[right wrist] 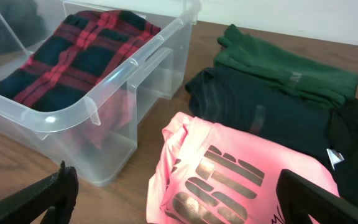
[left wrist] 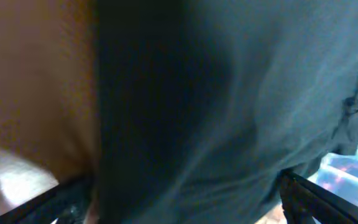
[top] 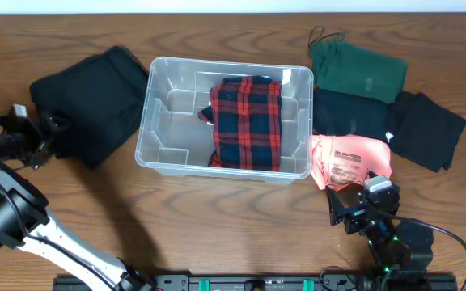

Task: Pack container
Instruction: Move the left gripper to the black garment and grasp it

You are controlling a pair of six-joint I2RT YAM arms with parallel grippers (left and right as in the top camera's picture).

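A: Lower right: right gripper (top: 350, 204) spread, empty, just short of the pink shirt (top: 348, 162). Left edge: left gripper (top: 43, 133) spread at the edge of a black garment (top: 91, 97).
B: Container?
A: Container (top: 158, 121) at centre frame. Clear plastic, so probably stiff, light, with slick walls. I'd take it by the rolled rim.
B: Count?
A: One container. Six folded garments. Plaid shirt (top: 247, 121) inside. Five outside: black at left; pink, dark one (top: 350, 113), green one (top: 354, 69) and black one (top: 427, 129) at right.
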